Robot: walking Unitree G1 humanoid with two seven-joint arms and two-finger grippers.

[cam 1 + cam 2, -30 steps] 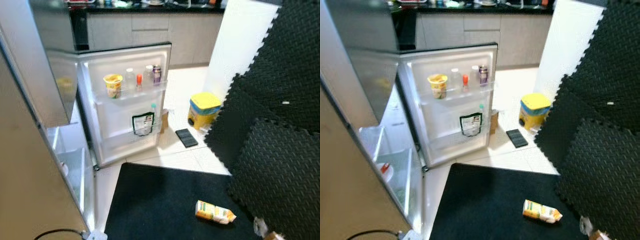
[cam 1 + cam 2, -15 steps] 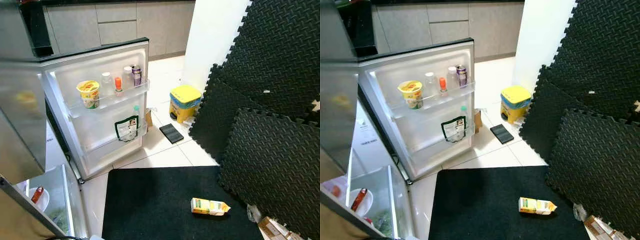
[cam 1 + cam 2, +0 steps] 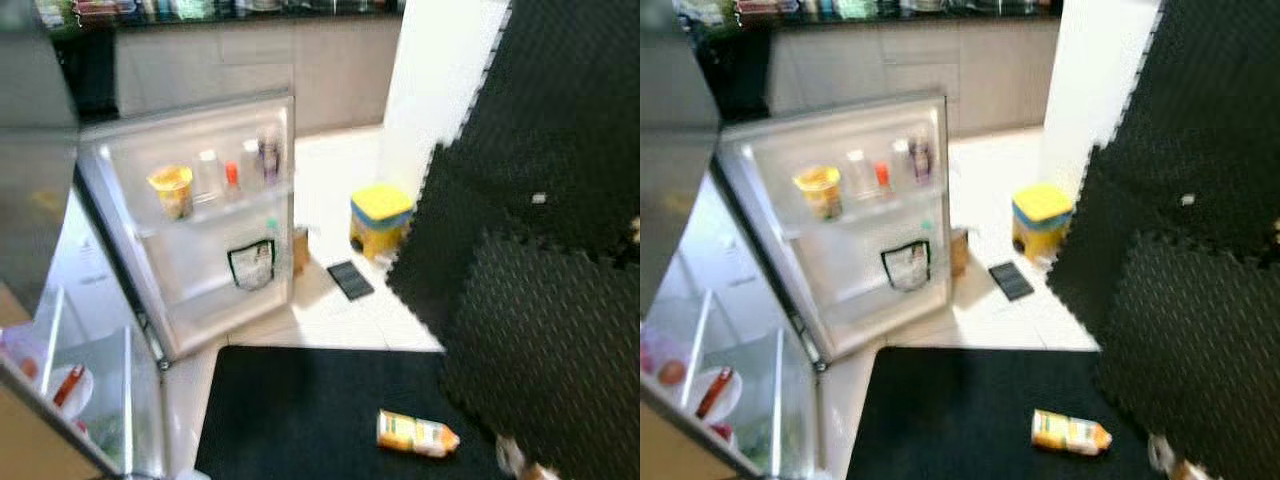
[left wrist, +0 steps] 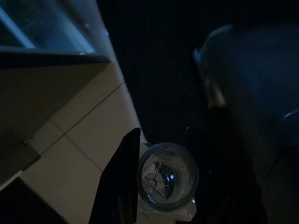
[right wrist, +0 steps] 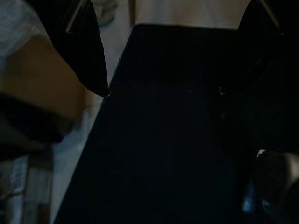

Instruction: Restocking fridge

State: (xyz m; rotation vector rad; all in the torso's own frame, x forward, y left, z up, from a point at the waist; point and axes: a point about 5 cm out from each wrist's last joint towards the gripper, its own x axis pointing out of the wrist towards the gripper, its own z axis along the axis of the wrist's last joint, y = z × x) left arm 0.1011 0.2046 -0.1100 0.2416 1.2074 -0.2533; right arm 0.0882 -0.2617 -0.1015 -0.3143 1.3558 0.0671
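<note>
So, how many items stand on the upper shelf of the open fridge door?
5, left to right: a yellow cup, a clear bottle, a small bottle with an orange cap, a second clear bottle and a dark can. The picture is blurred, so others may be hidden.

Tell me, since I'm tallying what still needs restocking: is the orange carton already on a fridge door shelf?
No, the orange carton lies on its side on the black floor mat, apart from the fridge door.
</note>
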